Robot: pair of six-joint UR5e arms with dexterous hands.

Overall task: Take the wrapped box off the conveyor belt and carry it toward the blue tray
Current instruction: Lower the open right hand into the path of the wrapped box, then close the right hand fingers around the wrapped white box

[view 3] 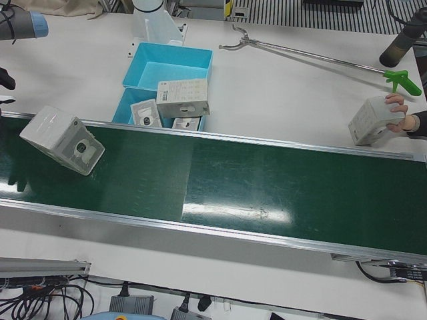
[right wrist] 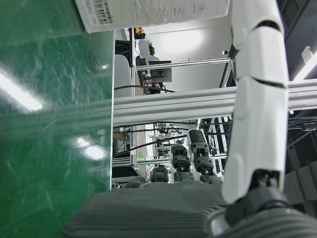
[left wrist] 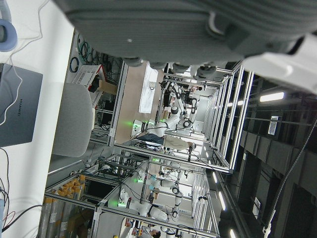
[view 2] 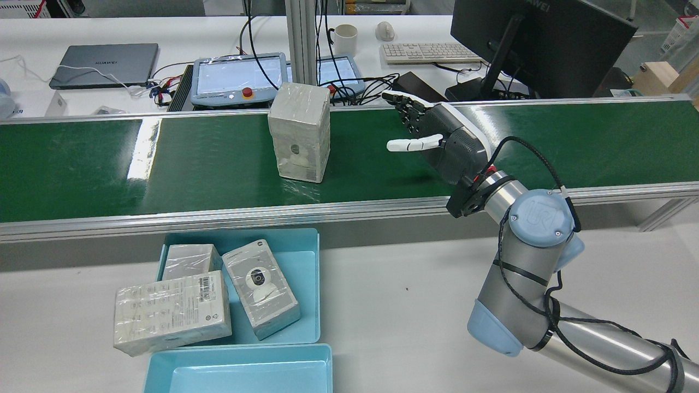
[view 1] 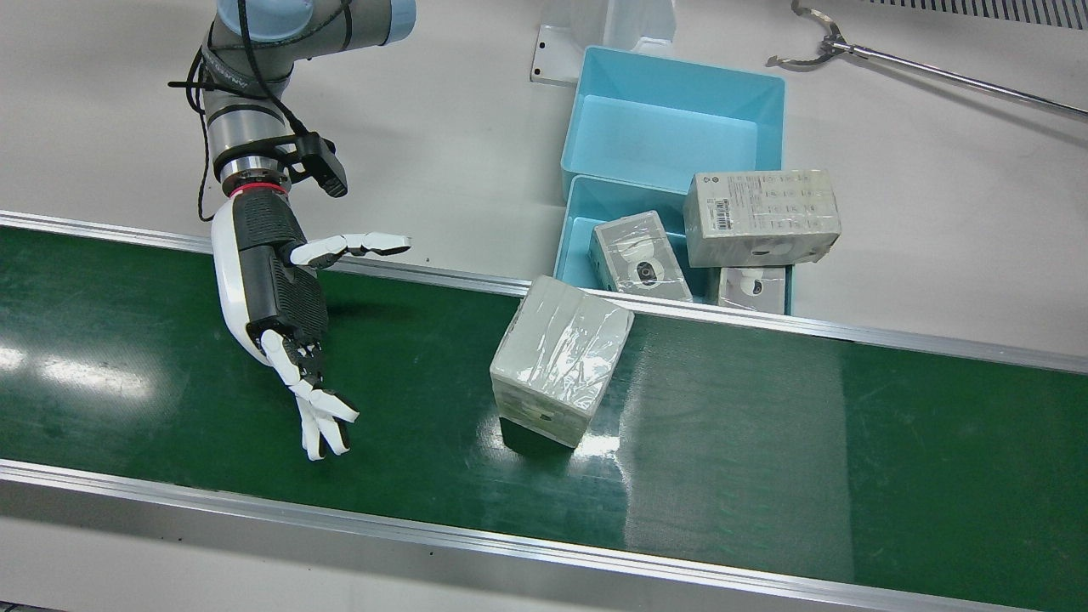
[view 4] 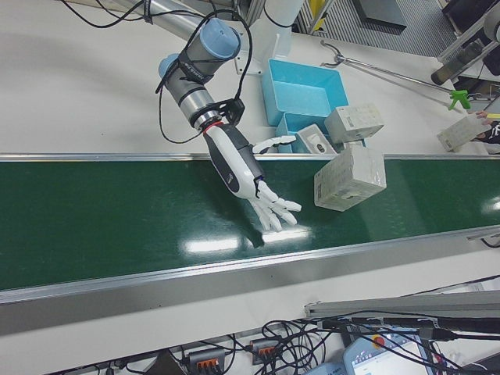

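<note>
On the green conveyor belt (view 1: 748, 442), from the front, the wrapped box (view 1: 561, 357) stands at centre, the right hand (view 1: 285, 323) at nine o'clock, fingers spread, holding nothing; blue tray (view 1: 586, 229) at one o'clock. From the rear, the box looks stiff, its film slippery; I'd clasp its opposite side faces. The left hand view shows only part of the hand; cannot tell.
</note>
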